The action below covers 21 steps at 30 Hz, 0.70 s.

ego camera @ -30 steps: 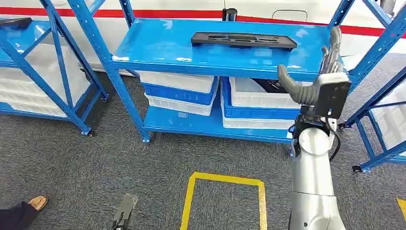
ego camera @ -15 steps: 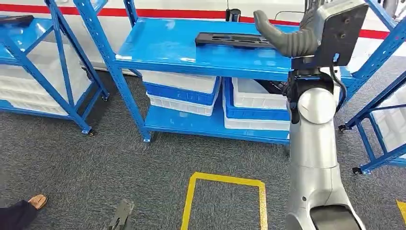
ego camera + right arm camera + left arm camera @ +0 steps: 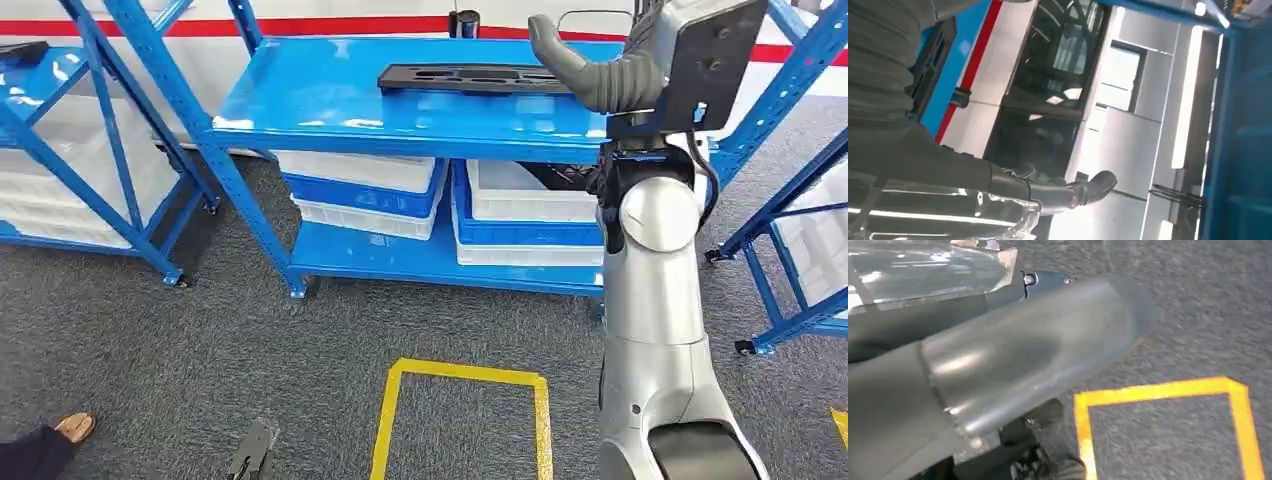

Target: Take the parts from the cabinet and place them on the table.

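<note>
- Black plastic, long and flat, the part (image 3: 478, 79) lay on the top board of the blue shelf unit (image 3: 300, 100), toward the board's back edge, its long axis running side to side along the shelf.
- The right hand (image 3: 640, 70) was raised level with that board, at the part's right-hand end; its thick grey thumb (image 3: 560, 55) reached in over that end. Whether it touched the part could not be told.
- The part therefore lay to the left of the right hand and a little beyond it, so I judged a grasp would have to come in along the long axis, from the end.
- The right hand held nothing that could be seen: in the right wrist view its fingers (image 3: 1088, 190) were stretched out, apart from the thumb.
- The left hand's state could not be told. The left wrist view was blurred and pointed down at the grey carpet (image 3: 1198, 315). The right arm was by far the nearer to the part.
- Under the top board, on the shelf unit's lower board, stood stacked white and blue crates (image 3: 370, 185). A dark object (image 3: 565, 178) lay in the right-hand white crate (image 3: 525, 195); I could not tell what it was.
- On the carpet in front of the shelf unit was a yellow taped rectangle (image 3: 460, 378).
</note>
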Each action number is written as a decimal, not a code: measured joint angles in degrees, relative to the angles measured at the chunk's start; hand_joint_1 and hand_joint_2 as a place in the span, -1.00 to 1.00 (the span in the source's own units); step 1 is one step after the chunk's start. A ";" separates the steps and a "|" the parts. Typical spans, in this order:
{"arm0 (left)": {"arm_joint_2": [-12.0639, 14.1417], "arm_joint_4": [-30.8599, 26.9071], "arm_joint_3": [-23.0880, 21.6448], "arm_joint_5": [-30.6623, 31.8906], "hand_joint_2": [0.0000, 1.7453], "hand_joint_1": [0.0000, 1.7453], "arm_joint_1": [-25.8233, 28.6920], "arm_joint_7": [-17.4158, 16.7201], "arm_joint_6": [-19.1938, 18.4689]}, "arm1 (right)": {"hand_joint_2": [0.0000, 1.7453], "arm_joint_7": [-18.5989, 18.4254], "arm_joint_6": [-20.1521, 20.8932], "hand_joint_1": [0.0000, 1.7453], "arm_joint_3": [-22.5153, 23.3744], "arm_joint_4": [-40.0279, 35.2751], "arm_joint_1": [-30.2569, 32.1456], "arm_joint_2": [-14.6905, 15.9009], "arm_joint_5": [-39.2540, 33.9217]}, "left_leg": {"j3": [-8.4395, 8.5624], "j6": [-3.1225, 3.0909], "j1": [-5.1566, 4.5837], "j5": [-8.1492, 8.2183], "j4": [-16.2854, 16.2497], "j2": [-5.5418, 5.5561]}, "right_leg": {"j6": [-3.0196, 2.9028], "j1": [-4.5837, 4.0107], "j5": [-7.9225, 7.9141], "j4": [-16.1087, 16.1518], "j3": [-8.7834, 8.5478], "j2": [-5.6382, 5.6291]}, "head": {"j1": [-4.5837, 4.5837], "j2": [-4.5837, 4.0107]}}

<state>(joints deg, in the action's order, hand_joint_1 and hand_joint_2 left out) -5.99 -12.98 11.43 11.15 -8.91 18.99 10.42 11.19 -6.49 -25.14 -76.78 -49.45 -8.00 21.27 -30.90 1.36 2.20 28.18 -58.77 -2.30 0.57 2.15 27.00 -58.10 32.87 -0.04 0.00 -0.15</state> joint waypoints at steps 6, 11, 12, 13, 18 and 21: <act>0.02 0.02 -0.02 0.09 -1.00 -1.00 0.26 -0.44 -1.16 | 1.00 0.59 -0.18 -1.00 -0.42 0.74 0.75 -0.09 0.37 | -14.58 -0.51 -0.67 5.02 -15.39 1.82 | -1.53 -1.27 2.71 0.09 -3.08 -1.90 | 0.44 0.00; 0.88 0.09 -0.05 0.07 -1.00 -1.00 0.69 -0.35 -1.97 | 1.00 0.85 -0.18 -1.00 -0.63 1.40 1.52 0.37 0.46 | -11.48 -5.43 -3.77 -10.40 0.97 4.68 | -1.28 -2.03 6.31 1.40 -6.99 -3.43 | 0.33 0.00; 0.76 0.09 -0.04 0.02 -1.00 -1.00 0.69 -0.33 -1.99 | 1.00 0.83 -0.18 -1.00 -0.61 1.42 1.55 0.33 0.50 | -10.21 -5.11 -3.94 -9.43 1.52 4.00 | -1.09 -1.95 6.46 2.69 -7.91 -3.59 | 0.33 0.00; 0.83 0.07 -0.02 0.00 -1.00 -1.00 0.64 -0.24 -2.01 | 1.00 0.92 -0.18 -1.00 -0.55 1.40 1.37 0.37 0.37 | -9.34 -5.29 -3.99 -9.18 2.76 3.80 | -0.48 -2.17 5.37 1.84 -9.01 -3.57 | 0.33 0.00; 0.72 0.07 0.02 0.13 -1.00 -1.00 0.52 -0.24 -2.56 | 1.00 1.20 -0.13 -1.00 -0.72 1.55 1.01 0.55 0.26 | -3.57 -5.76 -3.30 -5.77 4.26 3.45 | 1.06 -2.12 4.43 -13.18 0.24 -1.01 | 0.46 0.00; 0.39 0.15 0.02 0.17 -1.00 -1.00 0.81 -0.26 -2.56 | 1.00 1.20 -0.13 -1.00 -0.72 1.95 1.65 1.05 0.18 | -0.21 -5.10 -2.76 -2.94 4.26 3.61 | 0.04 -1.52 11.26 -14.35 5.45 -0.85 | 0.35 0.00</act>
<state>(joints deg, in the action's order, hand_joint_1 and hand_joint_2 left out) -5.60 -12.83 11.45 11.32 -8.10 18.73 7.87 12.39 -6.62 -25.86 -74.84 -47.80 -6.95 21.44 -31.11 -3.74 -0.57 25.24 -54.51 1.31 0.61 0.63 38.26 -72.45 38.32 -0.89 0.35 -0.15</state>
